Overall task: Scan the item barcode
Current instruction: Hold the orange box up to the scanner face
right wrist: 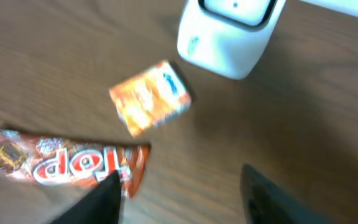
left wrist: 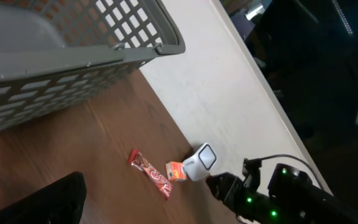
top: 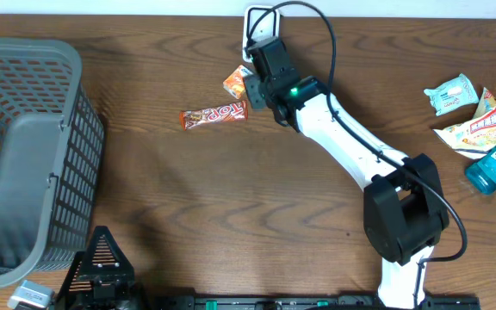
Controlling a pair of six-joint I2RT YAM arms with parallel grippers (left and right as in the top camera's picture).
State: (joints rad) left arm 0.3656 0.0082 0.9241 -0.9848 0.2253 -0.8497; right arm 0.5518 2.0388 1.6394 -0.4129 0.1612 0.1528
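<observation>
A small orange packet (top: 235, 82) (right wrist: 149, 98) lies flat on the table just in front of the white scanner (top: 257, 21) (right wrist: 229, 31). Left of it lies a red Top bar (top: 214, 114) (right wrist: 67, 162). My right gripper (top: 252, 88) (right wrist: 180, 177) hovers just right of the packet, open, with bare wood between its fingers. The left gripper (top: 102, 250) rests at the near left edge, open and holding nothing; only one dark finger (left wrist: 48, 202) shows in its wrist view, which also sees the packet (left wrist: 175, 170) and scanner (left wrist: 199, 163) from afar.
A large grey basket (top: 24, 155) (left wrist: 73, 56) stands at the left. At the far right lie a mint-green pack (top: 449, 93), a snack pouch (top: 480, 125) and a blue bottle (top: 495, 166). The right arm's black cable loops above the scanner.
</observation>
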